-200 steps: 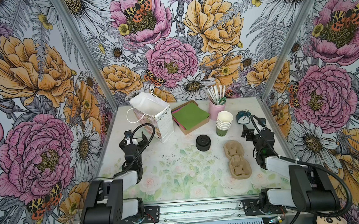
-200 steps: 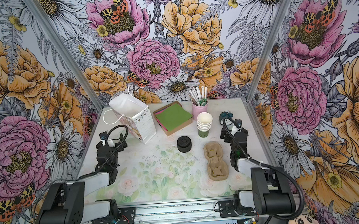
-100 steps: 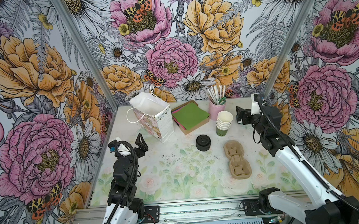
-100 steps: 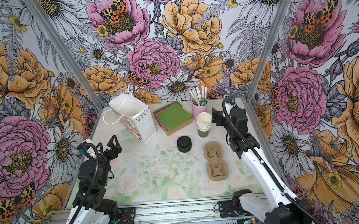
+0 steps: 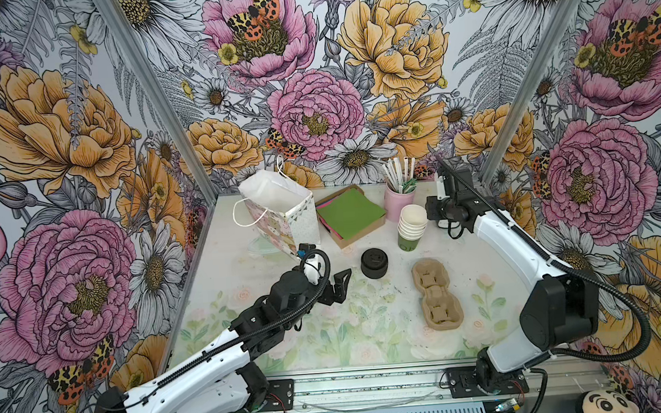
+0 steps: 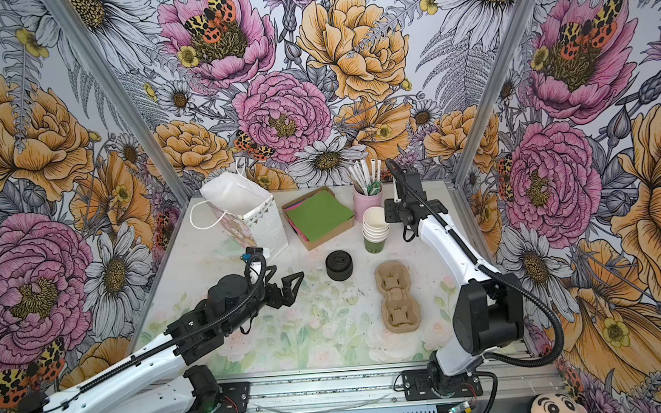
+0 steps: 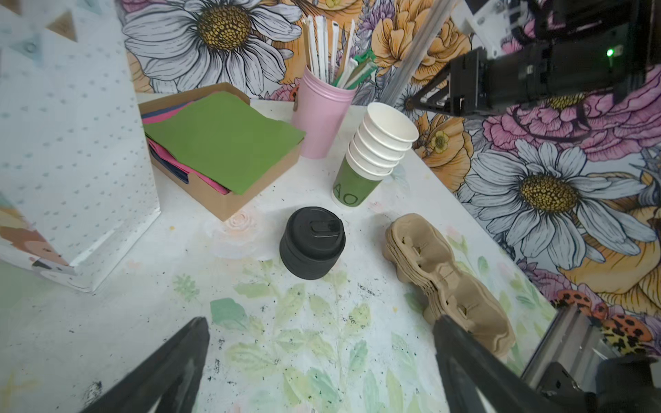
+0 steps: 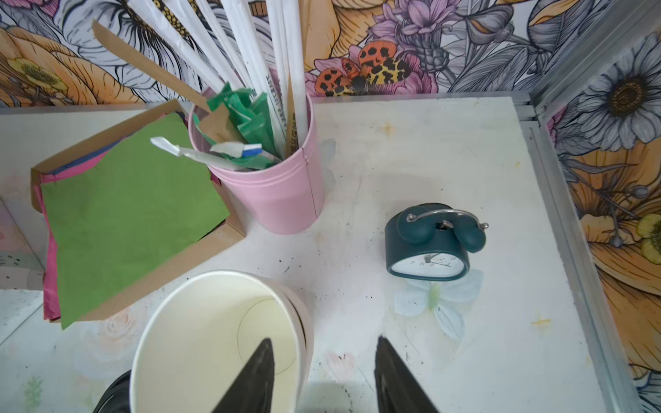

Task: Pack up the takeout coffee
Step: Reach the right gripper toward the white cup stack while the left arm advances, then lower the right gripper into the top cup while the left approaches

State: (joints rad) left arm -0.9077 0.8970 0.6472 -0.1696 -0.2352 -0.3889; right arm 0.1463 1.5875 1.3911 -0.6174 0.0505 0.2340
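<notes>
No finished takeout coffee is in view, meaning no pale paper cup wearing a black lid; in both top views its makings stand apart on the pale flower-printed desk point(image 5: 368, 331). The stack of pale lidless paper cups point(image 5: 412, 226), whose lowest cup is green-sleeved, stands right of centre toward the top, just beside the pink tin of wrapped straws point(image 5: 399, 205). The squat black pile of plastic sip lids point(image 5: 374, 263) sits at centre, near the stack but not touching it.

The right tool point(image 8: 323, 341) is half-spread above and just right of the cup stack point(image 8: 200, 339); neither finger is inside the white bowl, with a gap showing, so it pinches nothing. The left tool point(image 7: 320, 321) is spread wide and empty over bare desk, left of centre, facing the lid pile.

The cup looks empty, so probably very light; its thin paper wall should dent under a hard squeeze, while the rolled rim is likely the stiffest part. A light pinch on the wall just under that rim seems best. Nested cups may cling, so the one below could rise too. Once lidded, hold the body, since smooth plastic may slip or pop off.

The white paper gift bag with cord handles point(image 5: 282, 214) stands open at upper left and is likely the destination.
</notes>
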